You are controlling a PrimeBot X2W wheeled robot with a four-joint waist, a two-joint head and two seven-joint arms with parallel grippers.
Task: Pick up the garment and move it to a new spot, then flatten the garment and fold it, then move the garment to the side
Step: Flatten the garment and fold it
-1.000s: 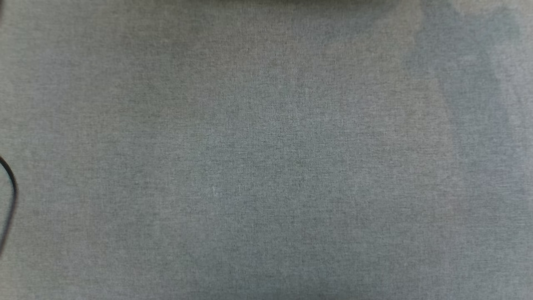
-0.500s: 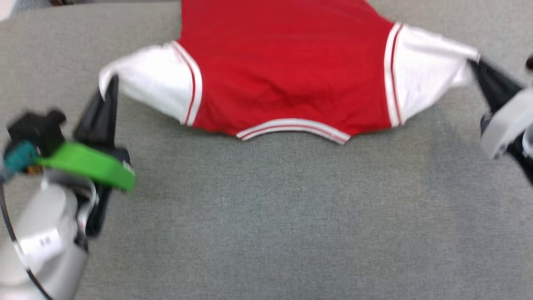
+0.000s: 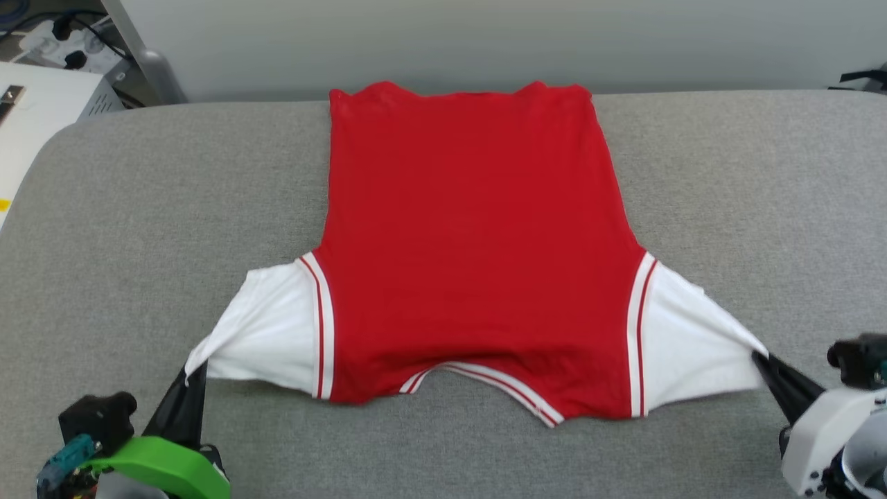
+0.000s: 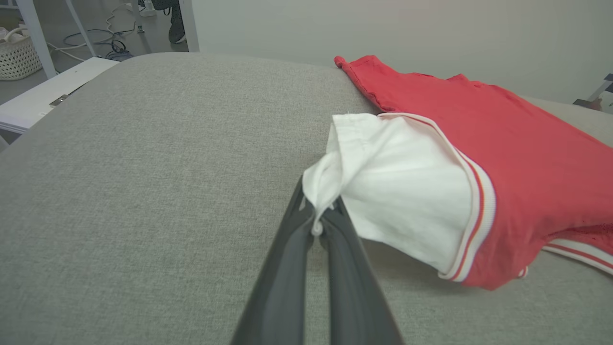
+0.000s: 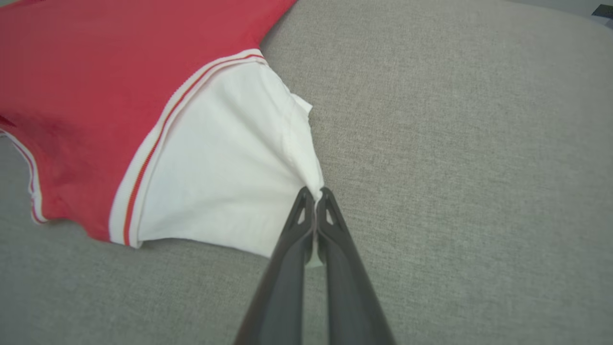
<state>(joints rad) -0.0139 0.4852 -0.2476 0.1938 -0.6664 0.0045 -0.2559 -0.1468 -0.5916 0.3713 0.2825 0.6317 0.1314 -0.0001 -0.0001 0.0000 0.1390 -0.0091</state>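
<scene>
The garment [image 3: 471,235] lies spread on the grey surface, plain red side up, collar toward me and hem at the far edge. Its two white sleeves are pulled outward. My left gripper [image 3: 194,371] is shut on the tip of the left sleeve; in the left wrist view the left gripper [image 4: 318,218] pinches bunched white cloth of the garment [image 4: 503,158]. My right gripper [image 3: 759,359] is shut on the tip of the right sleeve, and in the right wrist view the right gripper [image 5: 315,194] clamps the corner of the garment [image 5: 96,86]. No lettering shows.
The grey padded table [image 3: 138,208] has bare cloth left, right and in front of the shirt. A white unit [image 3: 34,104] with cables stands off the far left corner. A pale wall runs behind the far edge.
The head view has swung up from bare grey cloth to the whole shirt, so the camera moved. Both grippers stay shut on the sleeve tips.
</scene>
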